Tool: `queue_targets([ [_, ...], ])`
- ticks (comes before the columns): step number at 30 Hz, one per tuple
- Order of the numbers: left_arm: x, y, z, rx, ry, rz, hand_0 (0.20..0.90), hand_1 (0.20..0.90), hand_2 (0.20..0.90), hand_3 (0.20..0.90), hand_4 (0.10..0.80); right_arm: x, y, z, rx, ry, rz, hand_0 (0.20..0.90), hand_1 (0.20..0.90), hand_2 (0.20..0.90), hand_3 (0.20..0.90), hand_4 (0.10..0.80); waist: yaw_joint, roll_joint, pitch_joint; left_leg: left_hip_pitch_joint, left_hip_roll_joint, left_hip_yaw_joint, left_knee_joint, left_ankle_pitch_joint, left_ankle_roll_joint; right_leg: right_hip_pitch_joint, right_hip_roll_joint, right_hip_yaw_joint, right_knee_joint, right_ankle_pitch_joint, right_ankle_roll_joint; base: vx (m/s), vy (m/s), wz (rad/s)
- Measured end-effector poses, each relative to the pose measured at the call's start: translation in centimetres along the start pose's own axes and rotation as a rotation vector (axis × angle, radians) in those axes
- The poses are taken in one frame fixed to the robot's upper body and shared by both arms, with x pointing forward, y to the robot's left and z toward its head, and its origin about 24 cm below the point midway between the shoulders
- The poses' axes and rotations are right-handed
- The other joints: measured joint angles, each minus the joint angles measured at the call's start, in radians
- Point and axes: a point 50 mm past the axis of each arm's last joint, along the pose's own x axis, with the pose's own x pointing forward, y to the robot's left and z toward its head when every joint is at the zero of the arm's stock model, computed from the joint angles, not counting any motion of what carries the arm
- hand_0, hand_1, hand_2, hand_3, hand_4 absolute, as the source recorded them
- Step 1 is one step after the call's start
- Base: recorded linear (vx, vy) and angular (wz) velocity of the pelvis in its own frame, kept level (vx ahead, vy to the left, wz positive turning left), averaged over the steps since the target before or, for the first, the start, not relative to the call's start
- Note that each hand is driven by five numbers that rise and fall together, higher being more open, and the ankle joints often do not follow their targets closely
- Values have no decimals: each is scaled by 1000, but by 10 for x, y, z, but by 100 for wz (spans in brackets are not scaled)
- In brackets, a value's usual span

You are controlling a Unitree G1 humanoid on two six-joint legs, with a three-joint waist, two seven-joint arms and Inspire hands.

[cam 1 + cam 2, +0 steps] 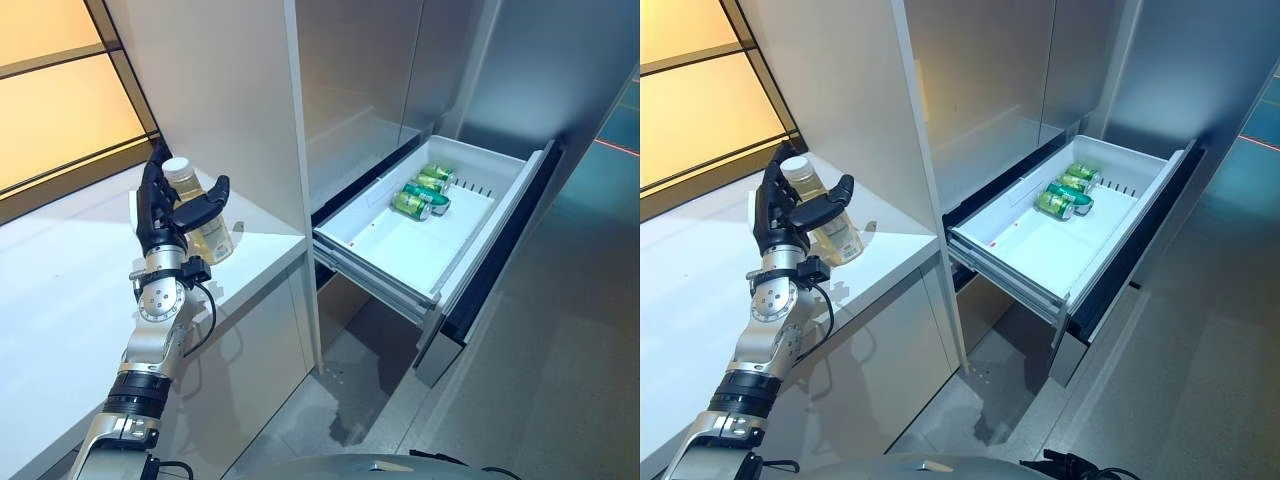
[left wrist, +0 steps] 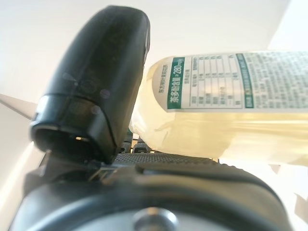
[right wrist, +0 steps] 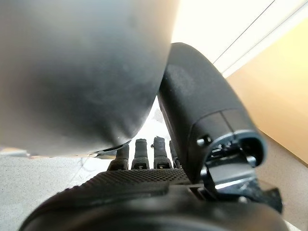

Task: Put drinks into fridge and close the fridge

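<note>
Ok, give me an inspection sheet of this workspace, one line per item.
Surface: white counter, bare apart from the bottle.
Job's things: bottle of pale yellow drink upright on the counter; green cans lying in the open fridge drawer.
Clutter: nothing seen.
Hands: left hand open round the bottle; right hand shows only in its wrist view, state unclear.
Cables: black ones on the left arm and at the bottom edge of the eye views.
Surroundings: grey fridge front, grey floor.
</note>
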Motion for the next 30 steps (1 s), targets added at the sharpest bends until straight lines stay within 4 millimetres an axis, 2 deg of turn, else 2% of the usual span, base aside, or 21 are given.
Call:
queue_targets([
  [13,0,-1,5,17,2,-15,900,900,900,900,800,0,0,1,1,-5,0,900,900,900,900,800,2,1,13,0,0,0,0,0,0,0,0,-1,0,0,0,0,0,0],
  [30,5,3,10,142,16,-92,900,900,900,900,800,0,-2,2,24,-15,-3,900,900,900,900,800,3,3,21,0,0,0,0,0,0,0,0,-1,-1,0,0,0,0,0],
])
